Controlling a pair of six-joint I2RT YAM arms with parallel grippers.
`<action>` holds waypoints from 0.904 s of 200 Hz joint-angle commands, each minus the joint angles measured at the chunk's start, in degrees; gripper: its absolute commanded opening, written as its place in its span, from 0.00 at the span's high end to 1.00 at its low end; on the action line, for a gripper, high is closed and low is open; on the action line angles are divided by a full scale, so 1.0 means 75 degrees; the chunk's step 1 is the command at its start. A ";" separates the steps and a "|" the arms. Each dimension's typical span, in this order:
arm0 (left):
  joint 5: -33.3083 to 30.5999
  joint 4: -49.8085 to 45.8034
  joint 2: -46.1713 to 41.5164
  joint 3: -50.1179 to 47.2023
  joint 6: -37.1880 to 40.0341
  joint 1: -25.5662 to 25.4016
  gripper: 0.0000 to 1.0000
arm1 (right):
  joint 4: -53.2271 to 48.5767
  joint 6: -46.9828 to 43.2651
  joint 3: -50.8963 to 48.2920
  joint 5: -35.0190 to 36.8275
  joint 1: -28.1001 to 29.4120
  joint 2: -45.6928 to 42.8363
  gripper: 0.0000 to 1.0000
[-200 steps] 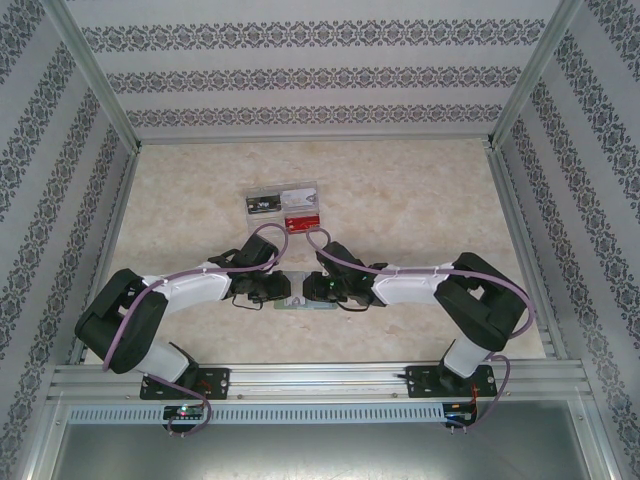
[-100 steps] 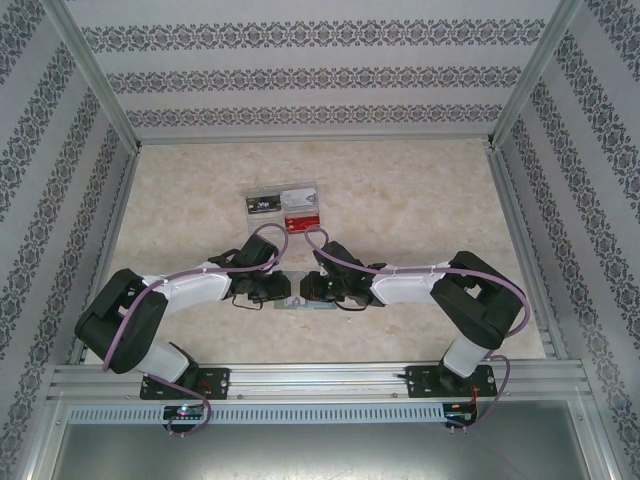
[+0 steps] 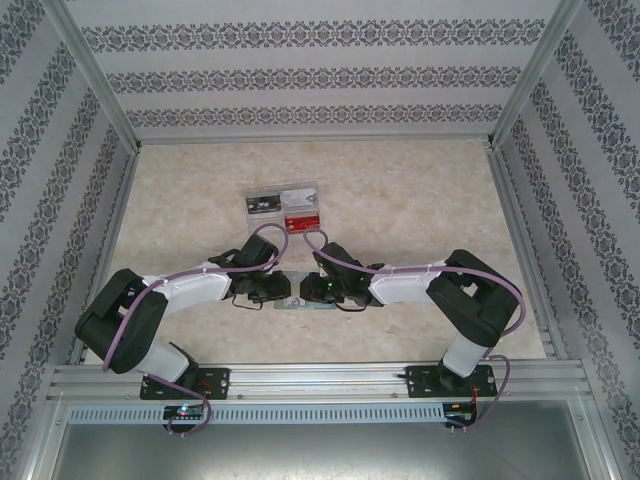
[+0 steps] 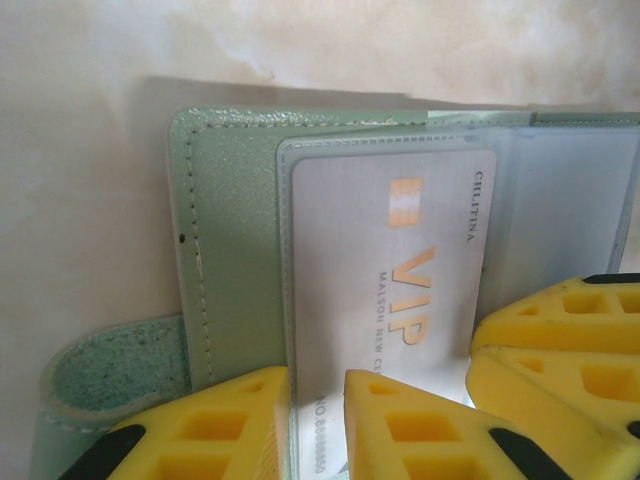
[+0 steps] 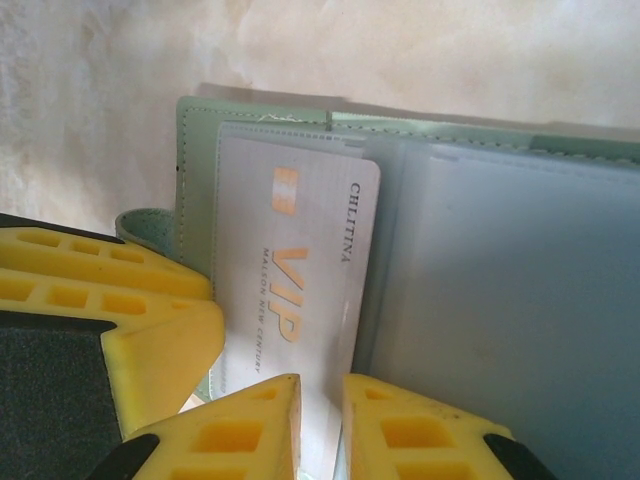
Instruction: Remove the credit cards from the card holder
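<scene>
Mid-extraction, card holder [image 4: 225,250] open on worktop [image 3: 420,200] between arms, left hand [image 4: 316,430] and right hand [image 5: 320,430] nearly shut astride VIP card [image 4: 400,270] edge, grip unclear; next: slide card from sleeve.

Credit card [image 4: 400,290], lower end off-frame

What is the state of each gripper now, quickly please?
Left gripper: fingers almost together over the VIP card; grip cannot be told.
Right gripper: fingers almost together over the same card; grip cannot be told.
</scene>
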 commanded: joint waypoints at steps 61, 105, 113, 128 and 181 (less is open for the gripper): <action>-0.0065 -0.0147 0.0186 0.0114 0.0037 -0.0104 0.77 | 0.0090 0.0081 -0.0102 -0.0010 -0.0078 0.0011 0.80; -0.0077 -0.0165 0.0167 0.0115 0.0056 -0.0099 0.77 | 0.0158 0.0106 -0.0050 -0.0120 -0.0078 0.0097 0.84; -0.0072 -0.0165 0.0166 0.0114 0.0054 -0.0098 0.77 | 0.0161 0.0098 -0.0054 -0.0124 -0.0078 0.0085 0.87; -0.0093 -0.0177 0.0161 0.0108 0.0046 -0.0099 0.77 | 0.0158 0.0116 -0.0089 -0.0098 -0.0089 0.0063 0.91; -0.0313 -0.0414 0.0211 0.0171 0.0046 -0.0099 0.82 | 0.0156 0.0137 -0.0249 -0.0047 -0.0133 -0.0102 1.00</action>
